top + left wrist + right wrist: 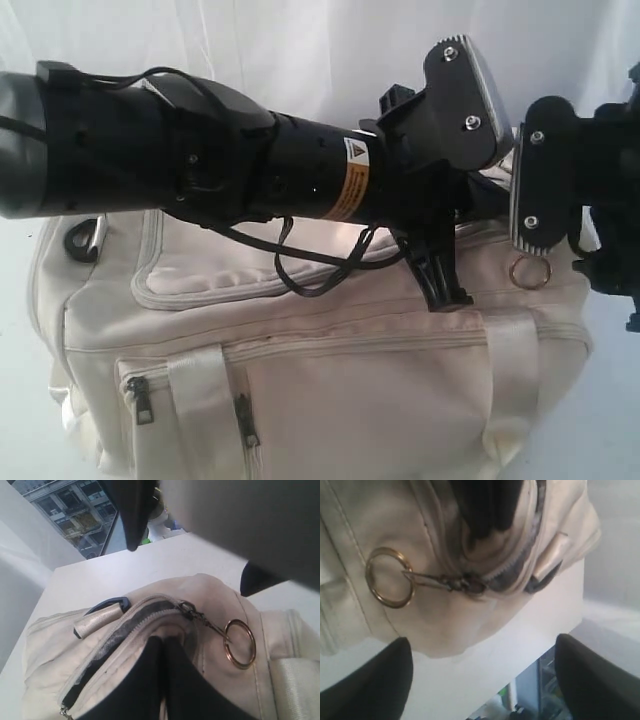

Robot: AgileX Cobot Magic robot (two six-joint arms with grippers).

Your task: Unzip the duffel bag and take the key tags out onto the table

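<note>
The left gripper [161, 645] has its two fingers nearly together, with a small gap between them. The tips rest on the bag [330, 390] at the lip of its open zip. Whether any cloth is pinched between them cannot be told. The slider [470, 585] sits just beyond these fingertips, and its ring [390, 577] hangs a little further out on the bag's cloth.

The right gripper [482, 645] is spread wide, holds nothing and touches nothing. The ring and slider lie ahead of its gap, with the ring nearer one finger. Beyond its fingers are the bag's end and the table [150, 560], and the left gripper's fingers are just past the zip.
</note>
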